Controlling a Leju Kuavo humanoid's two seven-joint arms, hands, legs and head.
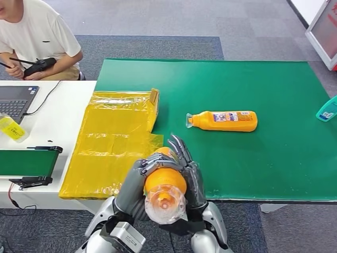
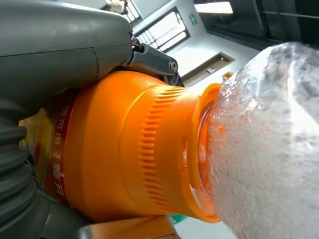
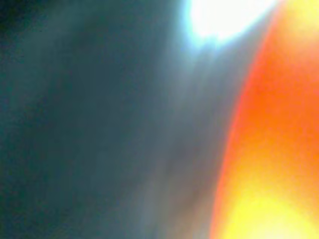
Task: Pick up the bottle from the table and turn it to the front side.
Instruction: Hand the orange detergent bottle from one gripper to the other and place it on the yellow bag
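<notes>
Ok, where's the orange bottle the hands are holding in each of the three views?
Head view: bottom centre, orange bottle between both hands, clear cap toward the camera.
Left wrist view: across the middle, clear cap at the right.
Right wrist view: blurred orange at the right edge, probably it.
Shared landmark: the clear cap.

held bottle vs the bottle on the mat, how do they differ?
The held bottle is off the table, gripped between the left robot hand and the right robot hand, clear cap toward the camera. The bottle on the mat lies untouched on its side on the green mat, cap pointing left. The lying one shows its label in the head view; the held one shows mostly its cap end there. Both are orange with clear caps.
</notes>
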